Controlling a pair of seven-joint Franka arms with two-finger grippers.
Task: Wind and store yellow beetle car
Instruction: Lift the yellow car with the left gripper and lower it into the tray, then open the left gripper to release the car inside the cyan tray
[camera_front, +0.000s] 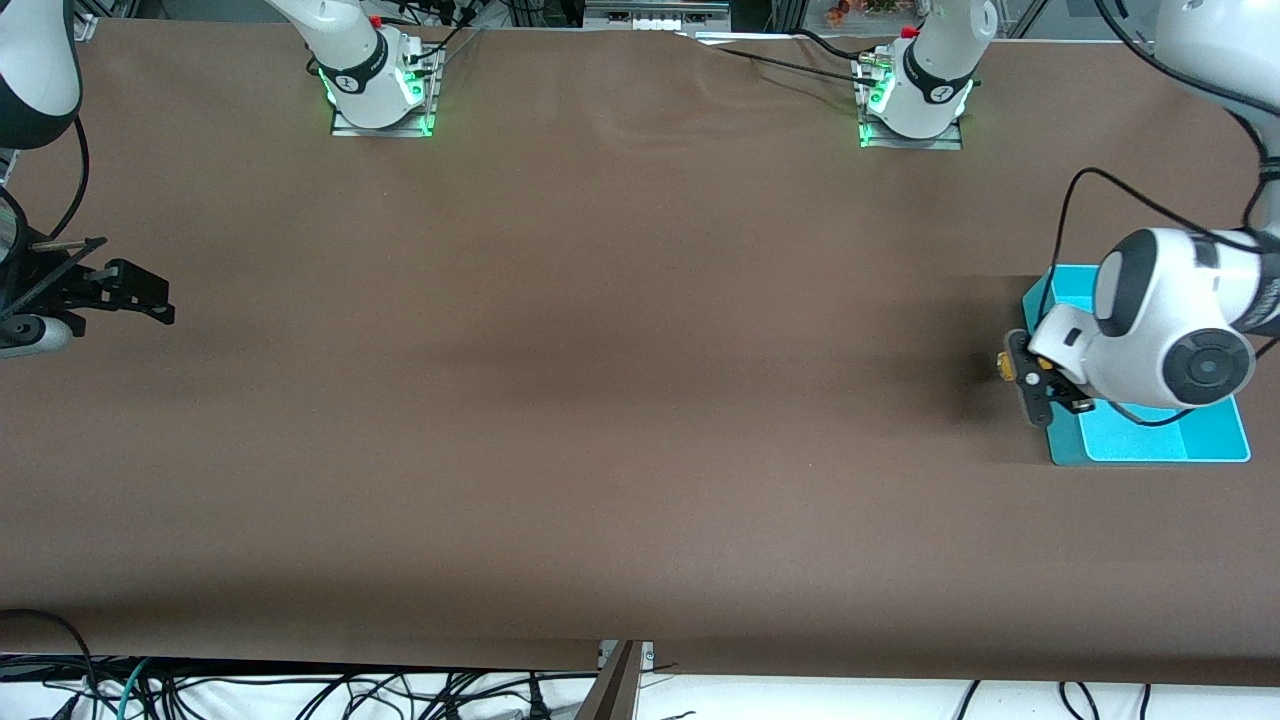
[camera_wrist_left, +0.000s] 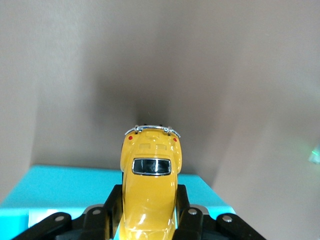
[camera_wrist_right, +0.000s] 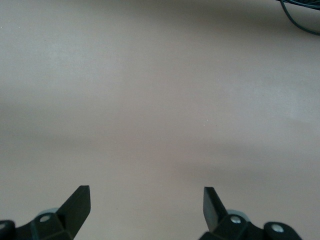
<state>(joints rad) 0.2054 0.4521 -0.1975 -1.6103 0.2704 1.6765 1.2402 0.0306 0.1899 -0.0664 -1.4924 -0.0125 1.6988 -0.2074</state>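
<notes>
1. The left gripper (camera_front: 1022, 374) clamps the yellow beetle car (camera_wrist_left: 150, 192) over the edge of the turquoise tray (camera_front: 1215, 440).
2. The right gripper (camera_wrist_right: 146, 201) waits, fingers spread wide, empty, above the brown table (camera_front: 600, 400).

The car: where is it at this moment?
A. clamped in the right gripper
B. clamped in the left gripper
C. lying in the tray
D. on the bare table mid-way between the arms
B: the left gripper has its fingers shut on the car, at the edge of the tray.
</notes>
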